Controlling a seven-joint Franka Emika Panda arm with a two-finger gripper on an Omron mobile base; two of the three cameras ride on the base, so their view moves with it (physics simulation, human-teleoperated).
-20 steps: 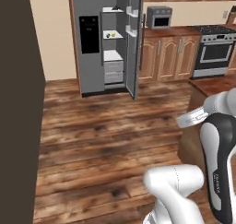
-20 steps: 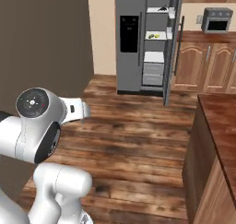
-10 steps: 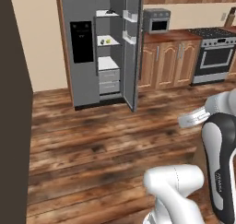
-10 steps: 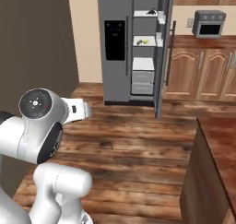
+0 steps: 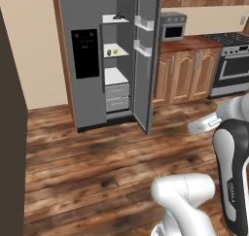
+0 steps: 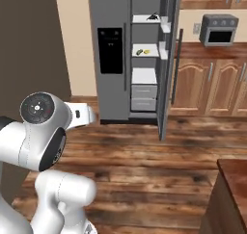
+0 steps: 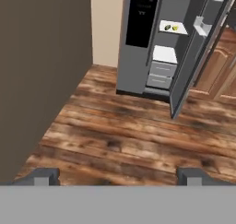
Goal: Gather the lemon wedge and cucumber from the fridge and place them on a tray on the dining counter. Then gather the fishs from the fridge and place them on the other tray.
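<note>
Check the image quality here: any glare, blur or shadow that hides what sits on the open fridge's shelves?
Left base view: even rendered light, no glare; the fridge interior is readable, its shelf items tiny. Right base view: soft overall, two small items on the middle shelf lack detail. Hand view: coarse, the same items are mere specks; the open gripper casts no shadow.

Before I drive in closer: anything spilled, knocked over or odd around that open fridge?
Nothing stands out. The fridge door stands open. The cucumber and lemon wedge sit side by side on the middle shelf, and something dark, too small to identify, lies on the top shelf. The wood floor shows no spill.
</note>
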